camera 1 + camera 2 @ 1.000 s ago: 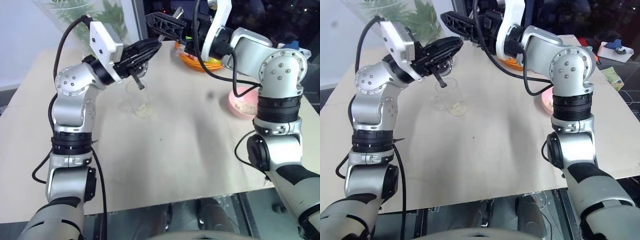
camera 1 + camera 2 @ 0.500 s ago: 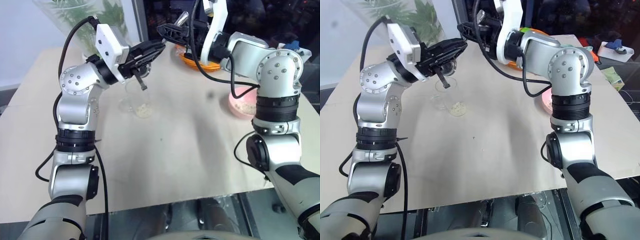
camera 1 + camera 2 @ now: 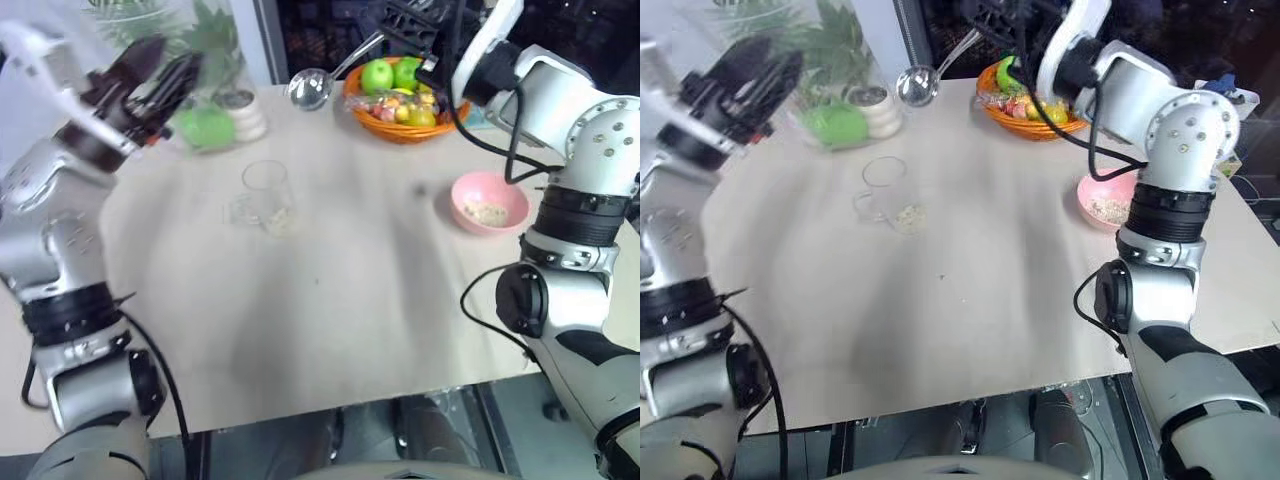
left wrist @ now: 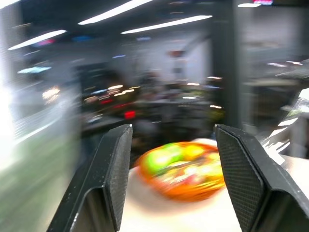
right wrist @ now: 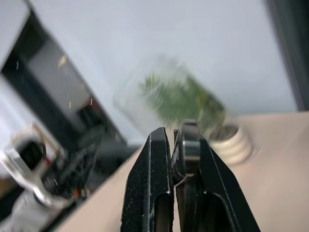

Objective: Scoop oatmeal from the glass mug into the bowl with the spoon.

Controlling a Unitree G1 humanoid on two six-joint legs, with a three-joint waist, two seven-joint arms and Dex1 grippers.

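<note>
— Left eye view, from nine o'clock: what's the left gripper (image 3: 165, 80) doing?
— Jaws released, empty, away from the small clear glass mug (image 3: 268, 193) of pale oat flakes (image 3: 281, 215).
— And at two o'clock?
— Right gripper (image 5: 174, 145) clenched on the slim silver spoon (image 3: 318, 82), probably for scooping; small pink bowl (image 3: 489, 203) waits at three.

The right gripper (image 3: 985, 18) is clamping the spoon (image 3: 923, 78) by its handle high over the table's (image 3: 970, 290) far edge, the spoon's bowl hanging well above the tabletop. The mug (image 3: 888, 190) is standing mid-table with oatmeal (image 3: 908, 213) at its bottom. The pink bowl (image 3: 1102, 200) is sitting near the basket (image 3: 1025, 100) (fruit inside). The left gripper (image 3: 745, 75) is hovering blurred, well apart from the mug.
</note>
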